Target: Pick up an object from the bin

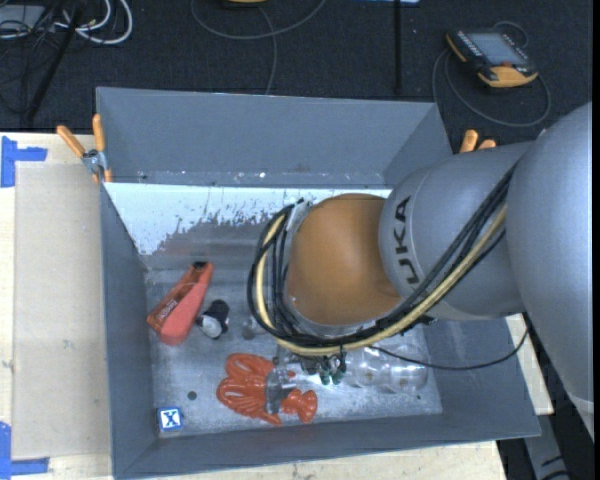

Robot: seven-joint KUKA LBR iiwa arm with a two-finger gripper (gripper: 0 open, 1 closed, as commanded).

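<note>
A dark floor (180, 58) strewn with cables is seen behind the grey metal bin (125, 298). An orange-red lobster-like toy (242, 396) is noted at the front centre of the bin floor, with the gripper (277, 392) directly over it; how wide the gripper stands cannot be told. A red tool (180, 303), a small black-and-white piece (215, 319) and a clear plastic item (385, 374) are recorded nearby.

Arm in from right, wrist bent down, tool low.
Grey arm (500, 228) enters from the right edge and angles down toward the middle of the view. Orange cover (340, 263) on the wrist faces the camera. Black and yellow cables (265, 278) loop round its left side and underneath. Tool (280, 388) sticks out below the cover, largely hidden by it.
</note>
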